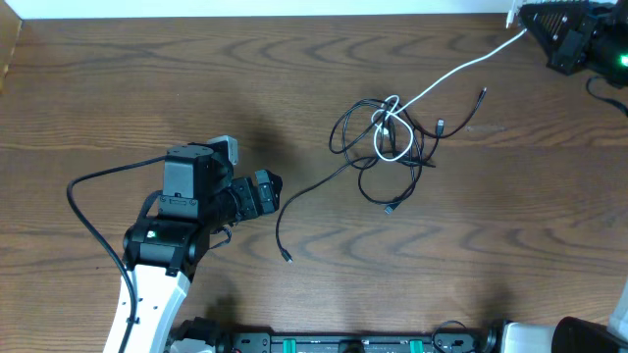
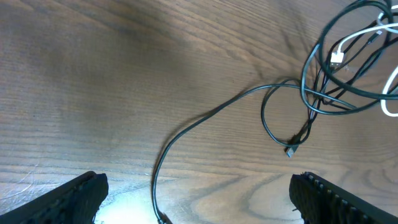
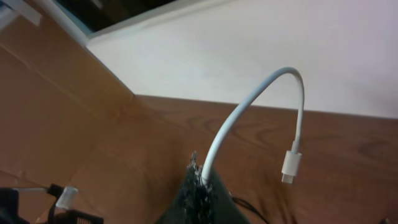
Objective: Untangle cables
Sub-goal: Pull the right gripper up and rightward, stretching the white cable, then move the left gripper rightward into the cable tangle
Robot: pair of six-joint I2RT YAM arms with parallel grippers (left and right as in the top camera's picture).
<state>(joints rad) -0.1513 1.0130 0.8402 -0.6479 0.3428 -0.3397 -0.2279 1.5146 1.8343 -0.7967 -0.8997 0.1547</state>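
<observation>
Tangled thin black cords (image 1: 402, 147) lie knotted around one thin white cord (image 1: 461, 67) in the middle of the brown wooden table (image 1: 128, 78). My right gripper (image 1: 525, 22) is clamped tight on the white cord near its plug (image 3: 290, 167), holding it taut, I judge, to tease it free. My left gripper (image 1: 267, 193) gapes wide, empty, beside a stray black tail (image 1: 282, 221).

Brown wood-grain tabletop (image 1: 118, 88), pale edge along the far side. Carries, right of centre, a loose knot of thin black cables (image 1: 388, 126) with one white cable (image 1: 432, 86) looped through it. From the knot, one black strand (image 2: 186, 129) curving toward the near left, ending in a small plug (image 1: 287, 258). Another plug end (image 1: 392, 208) just beside the knot's near side. Beyond the knot, a long run of white cable toward the far right corner.
</observation>
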